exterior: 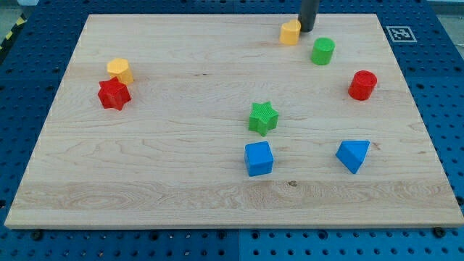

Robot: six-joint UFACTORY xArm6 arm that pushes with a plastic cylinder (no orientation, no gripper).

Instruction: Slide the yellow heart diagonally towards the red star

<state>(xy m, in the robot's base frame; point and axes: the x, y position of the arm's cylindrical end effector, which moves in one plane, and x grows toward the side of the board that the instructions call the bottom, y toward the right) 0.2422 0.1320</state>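
Observation:
The yellow heart (291, 32) lies near the view's top edge, right of centre. My tip (307, 30) is just to its right, touching it or nearly so. The red star (114, 94) lies far off at the view's left, below and left of the heart. A second yellow block (119, 69), roundish or hexagonal, sits just above the red star and touches it.
A green cylinder (322, 51) stands just below and right of my tip. A red cylinder (362, 85) is at the right. A green star (263, 117), a blue cube (259, 159) and a blue triangular block (353, 154) lie in the lower middle and right of the wooden board (167, 181).

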